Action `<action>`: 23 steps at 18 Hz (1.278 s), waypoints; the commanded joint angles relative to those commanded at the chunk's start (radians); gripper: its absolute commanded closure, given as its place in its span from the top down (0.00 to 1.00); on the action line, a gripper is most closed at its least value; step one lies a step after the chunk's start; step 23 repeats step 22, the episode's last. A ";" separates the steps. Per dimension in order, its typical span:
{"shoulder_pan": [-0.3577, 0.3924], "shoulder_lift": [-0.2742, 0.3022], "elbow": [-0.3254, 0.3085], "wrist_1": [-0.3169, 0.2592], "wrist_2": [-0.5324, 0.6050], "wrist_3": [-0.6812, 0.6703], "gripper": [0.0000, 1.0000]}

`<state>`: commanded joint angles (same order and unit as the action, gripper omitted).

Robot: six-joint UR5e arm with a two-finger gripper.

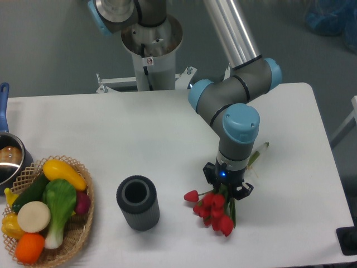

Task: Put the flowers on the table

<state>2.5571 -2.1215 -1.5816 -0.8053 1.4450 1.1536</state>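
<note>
The flowers (215,211), a bunch of red tulip buds with green leaves, lie on the white table (145,128) at the front right. Their pale stems (260,151) point toward the back right. My gripper (227,190) points straight down over the middle of the bunch, just behind the buds. Its black fingers (245,190) spread out on either side of the bunch and the jaws look open. The wrist hides the fingertips and the part of the stems beneath it.
A dark grey ribbed cylindrical vase (138,202) stands upright left of the flowers. A wicker basket of vegetables (47,209) sits at the front left corner. A pot with a blue handle (8,159) is at the left edge. The arm's base (150,44) stands behind the table.
</note>
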 joint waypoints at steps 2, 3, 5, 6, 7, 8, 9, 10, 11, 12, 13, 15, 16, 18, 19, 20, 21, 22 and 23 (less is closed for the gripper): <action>0.006 -0.002 0.005 0.000 0.000 -0.002 0.99; 0.014 0.000 0.005 0.000 0.000 -0.003 1.00; 0.026 0.008 0.003 0.002 -0.002 -0.015 1.00; 0.035 0.011 0.003 0.002 -0.002 -0.021 1.00; 0.043 0.012 0.008 0.003 0.000 -0.022 1.00; 0.046 0.012 0.012 0.003 -0.002 -0.023 1.00; 0.052 0.018 0.014 0.005 -0.002 -0.025 1.00; 0.067 0.032 0.018 0.003 -0.002 -0.041 1.00; 0.069 0.038 0.023 0.003 -0.002 -0.064 1.00; 0.080 0.044 0.031 0.003 0.000 -0.090 1.00; 0.089 0.054 0.044 0.002 0.000 -0.088 1.00; 0.089 0.057 0.057 -0.002 0.002 -0.083 1.00; 0.091 0.057 0.057 -0.003 0.002 -0.078 1.00; 0.089 0.058 0.060 -0.005 0.009 -0.055 1.00; 0.089 0.057 0.060 -0.005 0.012 -0.045 1.00; 0.089 0.058 0.060 -0.003 0.012 -0.035 1.00; 0.091 0.058 0.060 -0.003 0.012 -0.031 1.00; 0.091 0.058 0.060 -0.003 0.012 -0.031 1.00; 0.091 0.058 0.060 -0.003 0.012 -0.031 1.00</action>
